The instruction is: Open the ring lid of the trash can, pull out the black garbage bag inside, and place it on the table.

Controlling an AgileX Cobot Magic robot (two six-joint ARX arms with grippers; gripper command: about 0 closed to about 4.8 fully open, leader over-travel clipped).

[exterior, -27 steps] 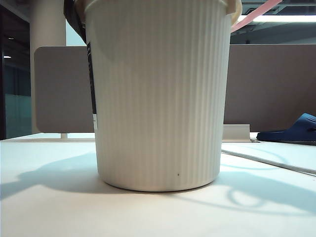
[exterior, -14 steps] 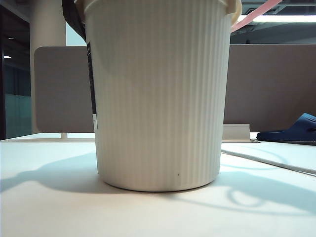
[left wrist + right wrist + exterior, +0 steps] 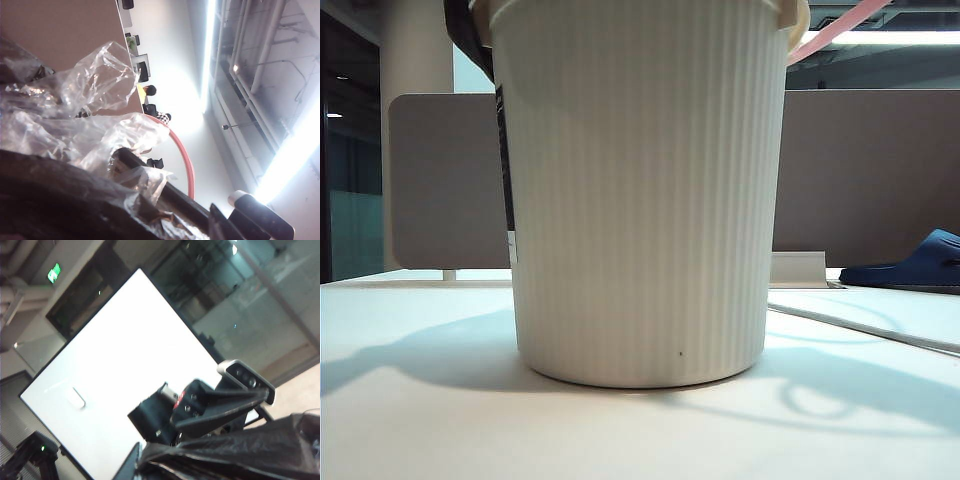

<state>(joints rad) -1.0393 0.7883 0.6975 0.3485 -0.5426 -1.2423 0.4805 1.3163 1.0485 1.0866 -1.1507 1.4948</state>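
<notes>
I see L gripper (image 3: 150, 200) fingers closing among black garbage bag (image 3: 65, 200) folds, grip unconfirmed; R gripper's fingers pressed together, hidden. Risk: thin film tears/slips, trash can (image 3: 640, 200) tips.

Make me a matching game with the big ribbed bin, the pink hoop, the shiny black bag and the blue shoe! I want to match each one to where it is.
Things:
1. cream-white ribbed plastic trash can
2. thin pale pink plastic ring lid
3. glossy crinkled black garbage bag
4. dark blue rubber slipper

Places:
A. sticking up slantwise past the can's top rim on the right of the exterior view
B. far right, behind the white table
C. standing upright in the middle of the table
D. bunched up close to the left wrist camera

Pairs: 1-C, 2-A, 3-D, 4-B
</notes>
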